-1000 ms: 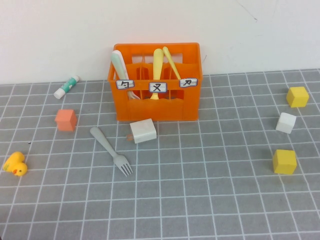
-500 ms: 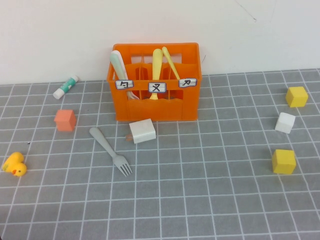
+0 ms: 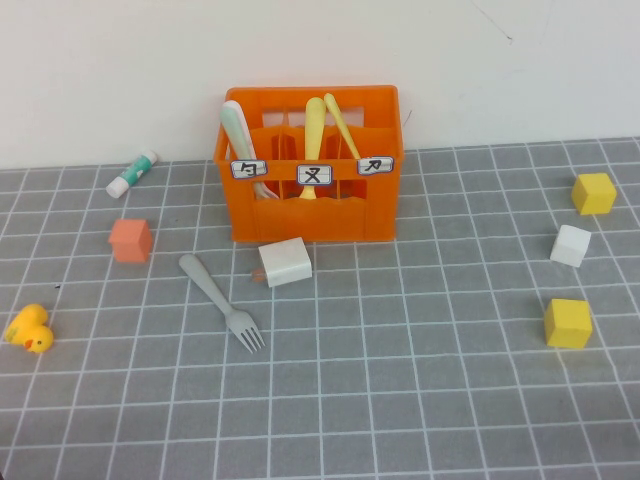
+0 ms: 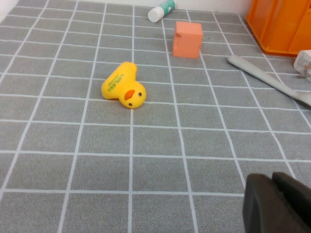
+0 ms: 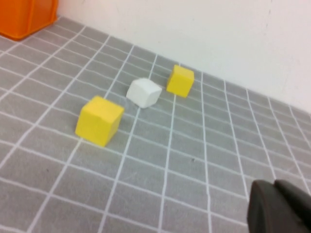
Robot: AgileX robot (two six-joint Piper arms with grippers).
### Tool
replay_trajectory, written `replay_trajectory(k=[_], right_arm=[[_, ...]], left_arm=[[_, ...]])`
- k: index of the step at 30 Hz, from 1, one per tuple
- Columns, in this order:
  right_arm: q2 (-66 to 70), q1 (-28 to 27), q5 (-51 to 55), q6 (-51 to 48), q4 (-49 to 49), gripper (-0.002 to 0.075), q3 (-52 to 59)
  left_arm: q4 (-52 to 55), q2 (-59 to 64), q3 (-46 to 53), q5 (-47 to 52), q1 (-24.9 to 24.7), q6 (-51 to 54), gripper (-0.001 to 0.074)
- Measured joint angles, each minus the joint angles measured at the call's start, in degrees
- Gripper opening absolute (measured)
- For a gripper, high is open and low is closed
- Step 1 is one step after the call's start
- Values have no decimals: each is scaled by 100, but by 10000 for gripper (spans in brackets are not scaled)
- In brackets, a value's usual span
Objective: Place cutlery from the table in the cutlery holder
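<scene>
On the tiled table [image 3: 420, 400], the orange cutlery holder [image 3: 310, 215] already has the yellow fork [image 3: 314, 135] slotted in, so the grey fork [image 3: 218, 298] lying just in front should be pinched mid-handle and dropped handle-up, though the left gripper [image 4: 277, 201] is parked off to the side and the right gripper is moving, both with their fingers seemingly pressed together.
</scene>
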Motion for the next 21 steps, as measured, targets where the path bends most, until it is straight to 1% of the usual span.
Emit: replay_trajectory(k=[4,14,18,21], right_arm=[[-67,-43,-13,84,9,-1,162],[-147,-110,161,121,9,-1,172],[-156,-331,272,423,9,-1,172],[-156,-398,572,642,-25,-1,172]], left_arm=[[0,0,0,0,0,0,-1],[0,0,0,0,0,0,-1],[0,0,0,0,0,-18,-1],[0,0,0,0,0,-15,-1]])
